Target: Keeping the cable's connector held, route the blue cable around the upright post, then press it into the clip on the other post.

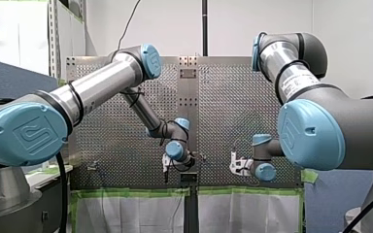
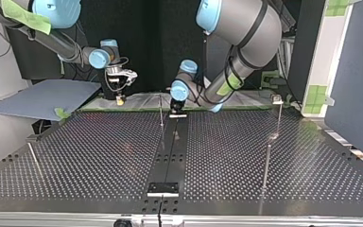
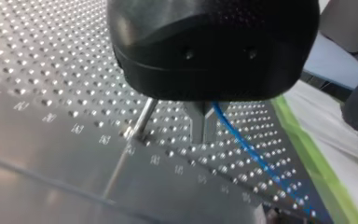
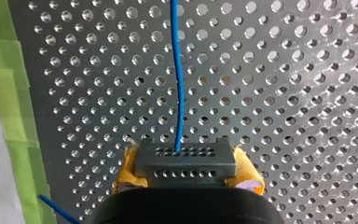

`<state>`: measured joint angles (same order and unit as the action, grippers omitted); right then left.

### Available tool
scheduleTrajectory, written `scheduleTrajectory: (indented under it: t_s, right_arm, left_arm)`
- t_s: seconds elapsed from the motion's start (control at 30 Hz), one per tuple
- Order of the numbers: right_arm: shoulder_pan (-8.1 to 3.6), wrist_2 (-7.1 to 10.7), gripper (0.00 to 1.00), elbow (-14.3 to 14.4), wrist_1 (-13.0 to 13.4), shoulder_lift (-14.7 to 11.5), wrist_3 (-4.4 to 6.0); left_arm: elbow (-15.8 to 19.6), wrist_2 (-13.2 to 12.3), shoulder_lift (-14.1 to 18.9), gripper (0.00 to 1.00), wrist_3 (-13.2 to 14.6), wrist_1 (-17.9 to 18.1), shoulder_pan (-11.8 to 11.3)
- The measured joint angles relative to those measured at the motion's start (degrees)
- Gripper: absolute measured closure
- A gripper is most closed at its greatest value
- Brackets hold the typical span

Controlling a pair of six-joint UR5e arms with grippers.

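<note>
Starting at the front view's left, my left gripper (image 3: 204, 133) hangs low over the bench (image 1: 116, 141). Its metal fingers (image 3: 200, 125) are pressed together and the blue cable (image 3: 251, 154) comes out at their side. I judge the cable pinched there, though the gripper body hides the contact. A thin upright post (image 3: 143, 119) stands just beside those fingers, apart from the cable. Further right, my right gripper (image 4: 186, 173) pinches the dark connector (image 4: 185, 158) between its yellow pads (image 4: 126, 172). The cable leaves the connector's face straight ahead over the holes.

I take the step in hand to be leading the cable around that post. To do it well, my right gripper should hold the connector firm and level while my left carries the cable low past the post. The tension should be gentle: too slack and the cable may lift off, too tight and it tugs the connector or bends the post.

The bench is shiny perforated metal with a plain strip down its middle. At the top view's right stands a taller post (image 2: 280, 120) with a small fitting on top, perhaps the clip. Green tape (image 1: 126, 192) edges the bench above a white sheet (image 1: 126, 213), and a grey-blue board (image 2: 42, 97) lies at the top view's left.
</note>
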<state>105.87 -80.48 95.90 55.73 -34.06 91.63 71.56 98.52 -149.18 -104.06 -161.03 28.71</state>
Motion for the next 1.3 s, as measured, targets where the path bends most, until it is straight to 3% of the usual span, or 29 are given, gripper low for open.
scheduleTrajectory:
  t_s: [0.77, 0.93, 0.97, 1.0, 1.07, 1.2, 1.23, 1.3]
  right_arm:
    - [-1.49, -0.28, 1.0, -5.16, -2.73, 0.06, 0.37]
    - [-1.71, -0.45, 1.0, -5.54, -3.34, 0.08, 0.24]
    - [-1.7, -0.46, 1.0, -5.56, -3.4, 0.08, 0.21]
    - [-1.7, -0.47, 1.0, -5.57, -3.47, 0.08, 0.16]
    - [-1.69, -0.47, 1.0, -5.57, -3.53, 0.08, 0.1]
    - [-1.68, -0.44, 1.0, -5.59, -3.81, 0.08, 0.0]
    - [-1.68, -0.42, 1.0, -5.59, -3.89, 0.08, -0.01]
    - [-1.68, -0.44, 1.0, -5.59, -4.13, 0.08, -0.02]
  left_arm:
    - [-1.7, 2.91, -0.02, 1.0, -3.15, -0.84, -1.14]
    - [-1.71, 1.63, -0.01, 1.0, -2.89, -0.87, -0.98]
    - [-1.71, 1.34, 0.0, 0.89, -2.65, -0.87, -0.88]
    - [-1.72, 1.14, 0.01, 0.89, -2.25, -0.89, -0.74]
    - [-1.72, 1.2, 0.01, 0.74, -1.53, -1.05, -0.46]
    - [-1.72, 1.15, 0.1, 0.63, 0.28, -2.12, 0.25]
    - [-1.71, 0.88, 0.12, 0.46, 0.7, -2.44, 0.4]
    - [-1.71, 0.23, 0.14, 0.46, 1.65, -3.23, 0.68]
